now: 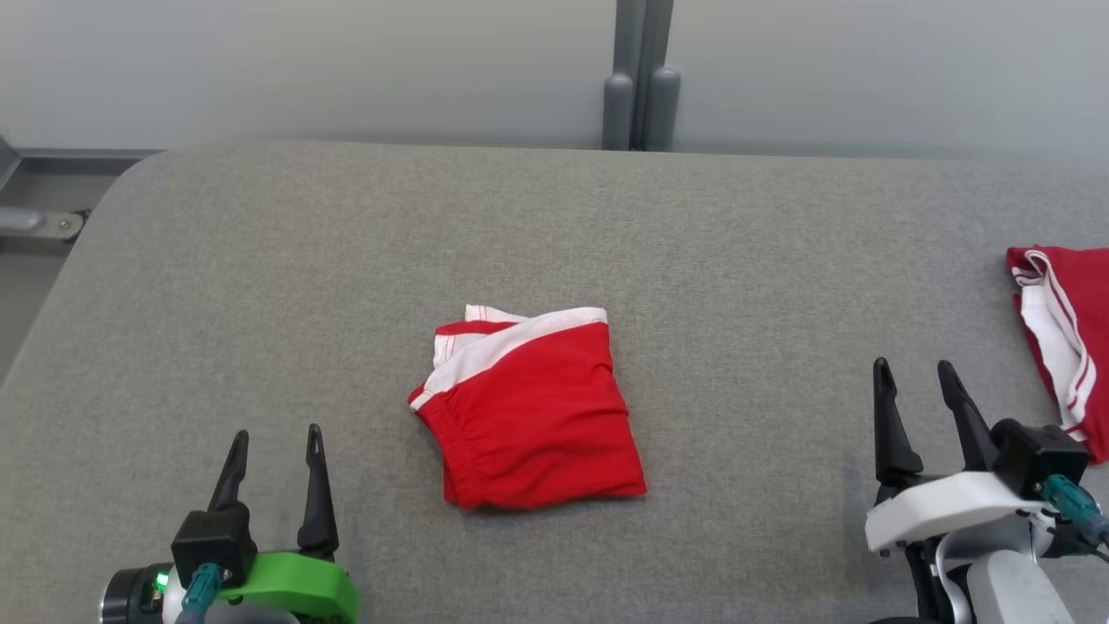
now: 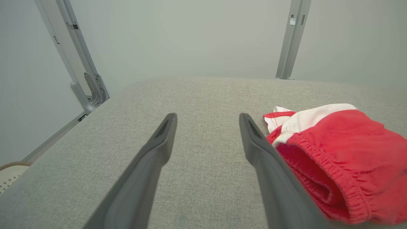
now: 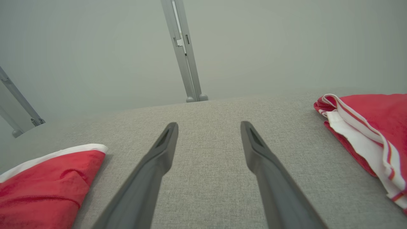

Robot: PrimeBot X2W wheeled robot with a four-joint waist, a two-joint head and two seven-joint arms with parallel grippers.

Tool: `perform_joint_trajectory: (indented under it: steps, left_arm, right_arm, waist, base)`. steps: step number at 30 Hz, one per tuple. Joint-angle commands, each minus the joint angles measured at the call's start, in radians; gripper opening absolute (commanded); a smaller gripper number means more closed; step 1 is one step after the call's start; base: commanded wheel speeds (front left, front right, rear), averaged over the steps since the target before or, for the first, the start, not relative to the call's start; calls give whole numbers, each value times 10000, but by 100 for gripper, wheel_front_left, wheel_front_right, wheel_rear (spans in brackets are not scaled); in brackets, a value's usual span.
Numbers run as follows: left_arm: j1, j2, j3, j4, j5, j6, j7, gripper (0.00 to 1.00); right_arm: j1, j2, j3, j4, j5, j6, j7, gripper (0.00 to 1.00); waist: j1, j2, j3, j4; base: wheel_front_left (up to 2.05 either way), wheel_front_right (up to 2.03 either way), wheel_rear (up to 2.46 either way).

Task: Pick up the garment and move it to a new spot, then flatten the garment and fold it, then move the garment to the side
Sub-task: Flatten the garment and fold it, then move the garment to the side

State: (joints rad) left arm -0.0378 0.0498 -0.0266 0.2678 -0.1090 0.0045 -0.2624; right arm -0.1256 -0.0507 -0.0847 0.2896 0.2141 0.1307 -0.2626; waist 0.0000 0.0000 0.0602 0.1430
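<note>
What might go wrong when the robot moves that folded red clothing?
The folded red garment is loosely stacked, its white trim sticking out, so a one-sided pinch by the left gripper might pull the fold apart. Also, another red garment lies close to the right gripper; sliding the folded one that way might bump or mix them.

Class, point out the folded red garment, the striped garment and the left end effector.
Folded garment (image 1: 537,416), head view, middle of its red cloth.
Striped garment (image 1: 1047,338), head view, on its white band.
Left end effector (image 1: 277,431), head view, midway between its fingertips.
</note>
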Motion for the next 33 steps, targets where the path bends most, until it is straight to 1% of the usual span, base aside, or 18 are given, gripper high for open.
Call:
perform_joint_trajectory:
  steps: [1, 5, 10, 19, 24, 28, 33]
  left_arm:
    - [221, 26, 99, 51, 160, -118, -23, 100]
    - [387, 26, 145, 104, 283, -215, -23, 100]
    - [688, 28, 161, 104, 162, -231, -23, 100]
    - [960, 26, 183, 81, 362, -342, -23, 100]
    - [925, 26, 93, 24, 287, -284, -23, 100]
    - [736, 28, -135, -24, 178, -291, -23, 100]
    - [331, 26, -657, -86, 68, -280, -23, 100]
  right_arm:
    - [356, -12, 12, -211, -157, -4, -21, 100]
    - [775, -8, 141, -409, -102, -4, -23, 100]
    - [1282, -11, 370, -532, 1, -4, -23, 100]
    - [1646, -15, 713, -693, 8, -4, -23, 100]
    - [1655, -13, 932, -624, 132, -4, -22, 100]
    - [1297, -5, 1584, -316, 73, -4, -22, 100]
    - [390, -13, 2602, 479, 395, -4, -22, 100]
  waist:
    - [0, 0, -357, -459]
    - [0, 0, -501, -554]
    - [0, 0, -698, -693]
    - [0, 0, -734, -724]
    - [0, 0, -675, -655]
    - [0, 0, -495, -397]
    - [0, 0, 14, 428]
  base:
    - [0, 0, 0]
    - [0, 0, 0]
    - [0, 0, 0]
    - [0, 0, 0]
    - [0, 0, 0]
    - [0, 0, 0]
    - [0, 0, 0]
